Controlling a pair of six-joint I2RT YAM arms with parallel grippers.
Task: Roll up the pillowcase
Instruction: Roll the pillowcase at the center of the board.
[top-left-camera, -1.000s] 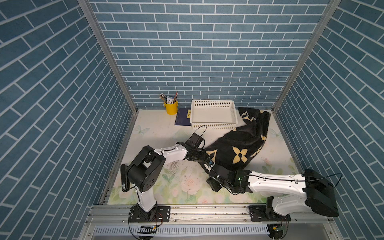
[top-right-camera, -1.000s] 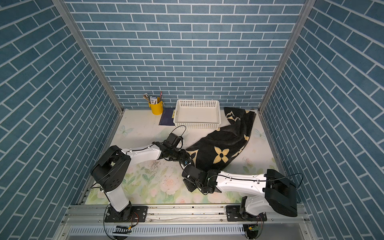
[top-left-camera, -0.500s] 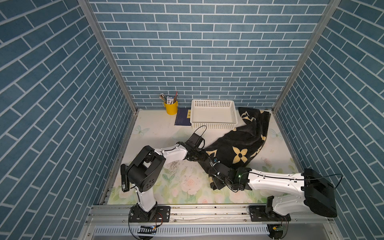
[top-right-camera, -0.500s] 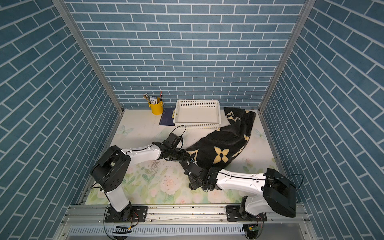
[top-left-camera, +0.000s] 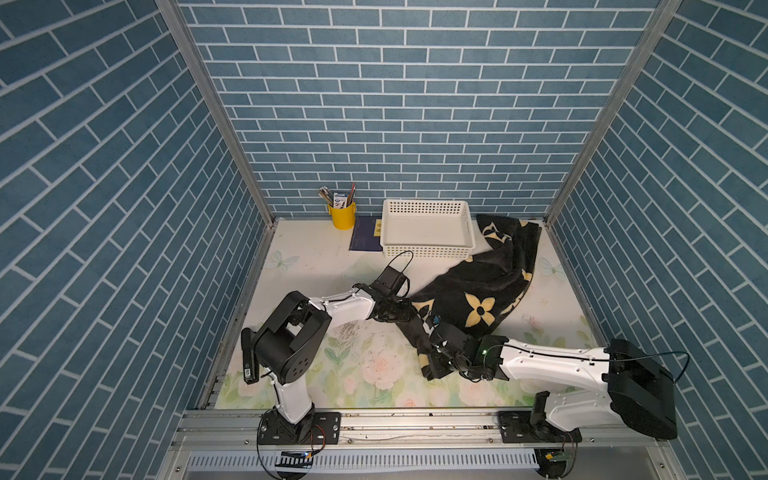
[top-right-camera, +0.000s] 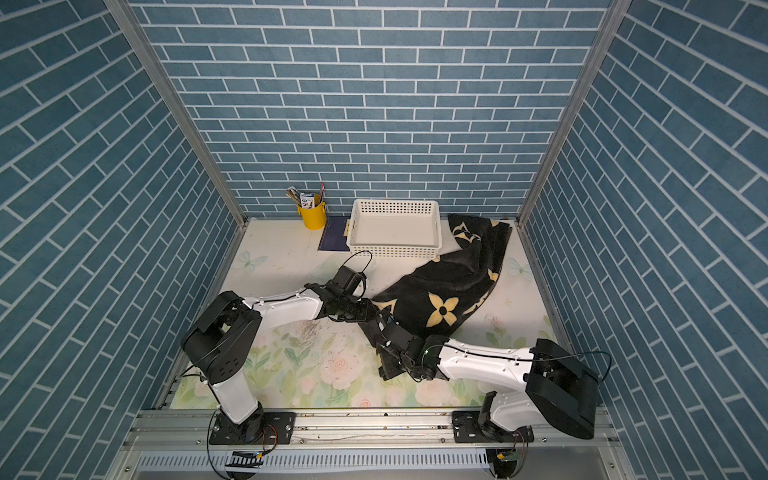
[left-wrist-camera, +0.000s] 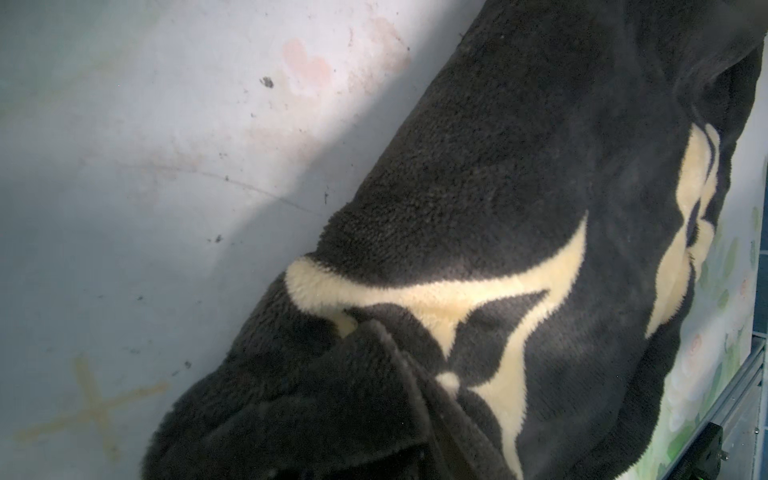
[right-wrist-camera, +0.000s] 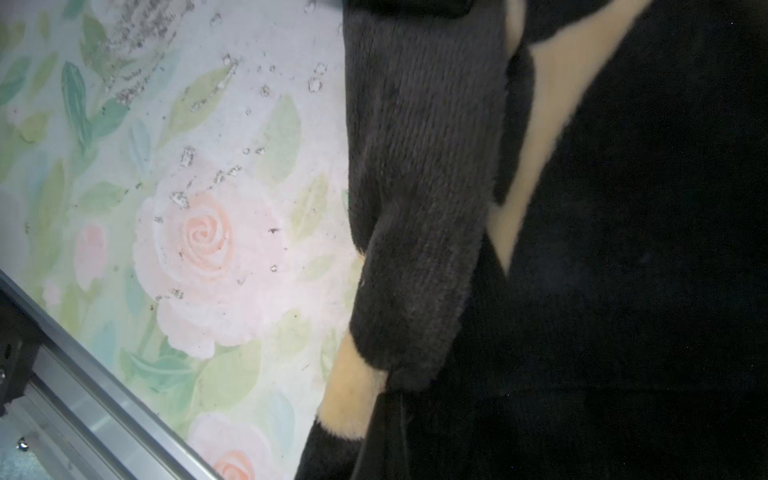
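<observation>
Two arms meet along the near-left edge of the pillowcase (top-left-camera: 478, 291). It lies crumpled in a diagonal band on the right half of the surface (top-left-camera: 307, 266), far end at the back wall, near corner towards the front rail (top-left-camera: 415, 419)

Around it:
- white basket (top-left-camera: 428, 250), rectangular perforated plastic, just beside the cloth's far part
- dark blue notebook (top-left-camera: 365, 239) lying flat, left of the basket
- yellow cup (top-left-camera: 341, 216) of pens by the back wall, well apart from both arms

Cloth is thick black plush with cream four-petal flower and star shapes, and the fleecy nap is clear in both wrist views. The surface is a floral print sheet, scuffed and speckled

Left end effector (top-left-camera: 409, 311) sits at the cloth's left corner. Its jaws are buried under plush, so cannot tell how wide they stand; a fold bunches toward it in the left wrist view

Right end effector (top-left-camera: 434, 361) is at the near corner, closed tight. A fold of pillowcase gathers into it in the right wrist view and looks pinched
</observation>
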